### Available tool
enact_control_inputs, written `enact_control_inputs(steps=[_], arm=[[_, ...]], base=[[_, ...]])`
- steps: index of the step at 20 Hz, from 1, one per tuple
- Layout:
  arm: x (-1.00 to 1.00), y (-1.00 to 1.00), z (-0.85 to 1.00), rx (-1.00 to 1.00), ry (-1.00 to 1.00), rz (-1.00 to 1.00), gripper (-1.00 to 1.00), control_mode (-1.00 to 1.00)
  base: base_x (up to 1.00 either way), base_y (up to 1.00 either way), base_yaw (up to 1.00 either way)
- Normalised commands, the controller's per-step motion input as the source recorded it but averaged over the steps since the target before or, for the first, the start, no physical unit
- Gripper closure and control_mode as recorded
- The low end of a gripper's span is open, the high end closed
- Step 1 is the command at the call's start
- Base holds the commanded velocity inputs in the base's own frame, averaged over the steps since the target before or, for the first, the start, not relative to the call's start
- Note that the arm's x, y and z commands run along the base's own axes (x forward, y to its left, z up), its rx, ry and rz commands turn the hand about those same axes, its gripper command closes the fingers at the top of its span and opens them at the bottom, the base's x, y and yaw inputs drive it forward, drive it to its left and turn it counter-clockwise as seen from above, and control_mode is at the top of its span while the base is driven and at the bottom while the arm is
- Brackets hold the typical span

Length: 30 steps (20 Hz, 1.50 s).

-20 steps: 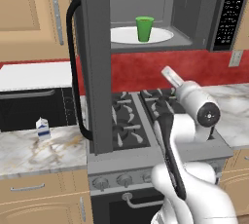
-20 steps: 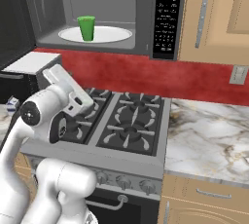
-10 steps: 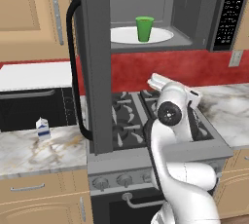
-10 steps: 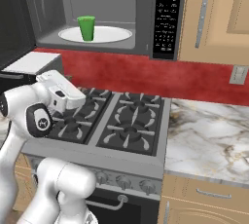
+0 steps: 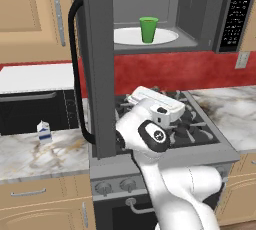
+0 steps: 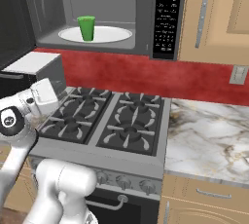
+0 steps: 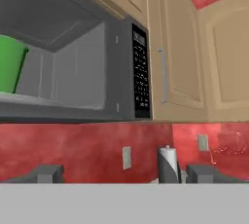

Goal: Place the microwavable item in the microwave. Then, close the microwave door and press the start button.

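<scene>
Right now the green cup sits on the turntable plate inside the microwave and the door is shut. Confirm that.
Not quite. The green cup does stand on the turntable plate inside the microwave, but the microwave door is wide open, swung out to the left, as the left base view shows.

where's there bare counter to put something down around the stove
The marble counter right of the stove is bare from the stove edge to the red backsplash. The left counter is open in front of the milk carton, but the black box oven and hanging microwave door crowd it.
</scene>
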Motion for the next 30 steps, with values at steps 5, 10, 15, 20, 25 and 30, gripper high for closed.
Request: enact_control_inputs(steps=[5, 10, 15, 20, 25, 30], arm=[[-0.28, 0.00, -0.45, -0.41, -0.28, -0.15, -1.00, -1.00], [-0.80, 0.21, 0.02, -0.22, -0.35, -0.06, -1.00, -1.00], [-0.95, 0.79, 0.28, -0.14, -0.14, 0.05, -1.00, -1.00], [-0.74, 0.94, 0.18, -0.05, 0.00, 0.13, -1.00, -1.00], [-0.40, 0.78, 0.02, 0.00, 0.00, 0.13, -1.00, -1.00], [-0.02, 0.43, 0.06, 0.05, 0.00, 0.07, -1.00, -1.00]], base=[[0.00, 0.00, 0.00], [0.00, 0.00, 0.00], [0.00, 0.00, 0.00], [0.00, 0.00, 0.00], [0.00, 0.00, 0.00], [0.00, 0.00, 0.00]])
